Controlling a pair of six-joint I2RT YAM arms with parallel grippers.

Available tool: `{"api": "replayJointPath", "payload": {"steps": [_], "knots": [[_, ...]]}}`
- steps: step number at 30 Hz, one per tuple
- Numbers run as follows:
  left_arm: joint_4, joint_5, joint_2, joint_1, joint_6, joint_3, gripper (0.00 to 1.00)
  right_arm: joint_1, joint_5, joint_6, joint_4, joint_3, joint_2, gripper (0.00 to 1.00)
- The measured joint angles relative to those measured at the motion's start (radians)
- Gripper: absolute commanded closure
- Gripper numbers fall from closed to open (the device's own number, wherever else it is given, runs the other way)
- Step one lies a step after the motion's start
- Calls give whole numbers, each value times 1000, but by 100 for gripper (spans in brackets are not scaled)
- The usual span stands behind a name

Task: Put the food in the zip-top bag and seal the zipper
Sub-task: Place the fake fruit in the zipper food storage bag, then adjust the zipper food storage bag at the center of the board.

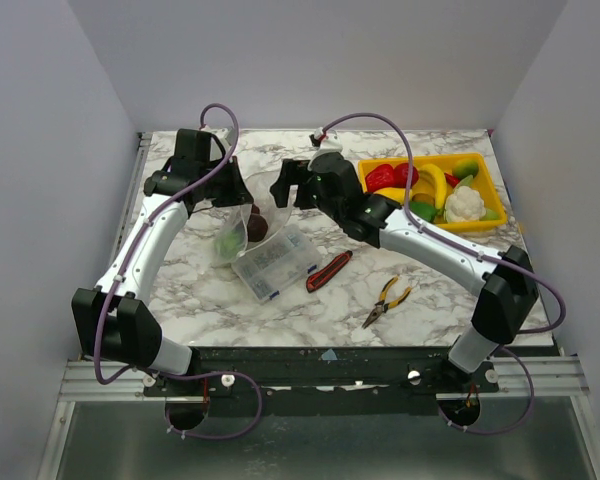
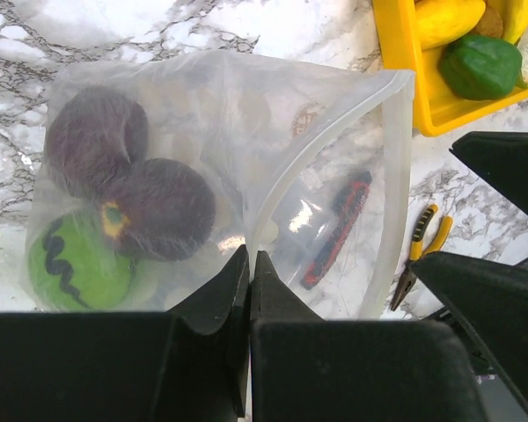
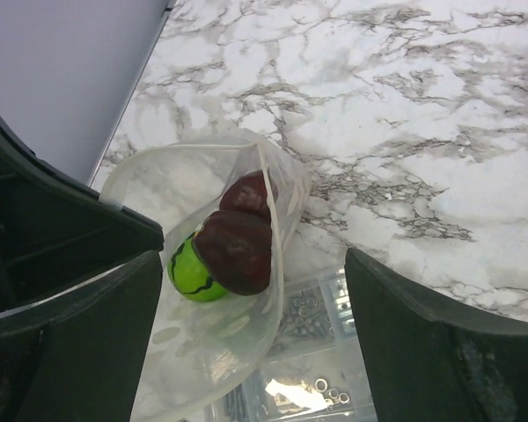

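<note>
The clear zip-top bag (image 1: 238,232) hangs at the table's middle left with its mouth open. In it are two dark maroon pieces (image 2: 163,207) and a green piece (image 2: 70,264). My left gripper (image 2: 250,259) is shut on the bag's zipper strip (image 2: 286,180) at the rim and holds it up. My right gripper (image 3: 253,264) is open and empty just above the bag's mouth (image 3: 202,158), with the maroon pieces (image 3: 238,246) below it. Its left fingertip (image 3: 114,290) is at the bag's rim. More food, with the white cauliflower (image 1: 464,203), lies in the yellow tray (image 1: 460,228).
A clear rigid compartment box (image 1: 275,262) with small hardware lies just under and in front of the bag. A red-and-black utility knife (image 1: 328,270) and yellow-handled pliers (image 1: 387,300) lie to its right. Walls close the table on three sides.
</note>
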State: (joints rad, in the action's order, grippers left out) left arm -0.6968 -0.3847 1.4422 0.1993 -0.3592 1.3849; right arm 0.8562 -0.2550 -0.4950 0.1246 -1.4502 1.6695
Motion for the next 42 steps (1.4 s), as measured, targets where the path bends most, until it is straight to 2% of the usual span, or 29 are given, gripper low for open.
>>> {"api": "replayJointPath", "payload": {"steps": [4,10,14,19,24,28,32,38,42], "knots": [[0,3,0,-1,0,0,100,0,-20,-36,6,0,-3,31],[0,8,0,-2,0,0,100,0,-17,-61,10,-10,47,65],[-26,11,0,-4,-7,29,100,0,-10,-44,50,-103,158,99],[-66,26,0,-30,-45,158,100,0,8,-24,127,-345,270,100],[-57,29,-3,-57,-113,272,100,0,14,-19,153,-591,309,100],[0,11,6,-78,-163,253,100,-1,13,-19,82,-587,307,100],[47,-56,120,-120,-220,218,100,-25,14,-20,25,-549,382,100],[34,-106,353,-155,-258,241,100,-81,14,-18,72,-550,542,100],[5,-126,352,-156,-267,310,100,-102,24,-23,106,-566,528,100]]}}
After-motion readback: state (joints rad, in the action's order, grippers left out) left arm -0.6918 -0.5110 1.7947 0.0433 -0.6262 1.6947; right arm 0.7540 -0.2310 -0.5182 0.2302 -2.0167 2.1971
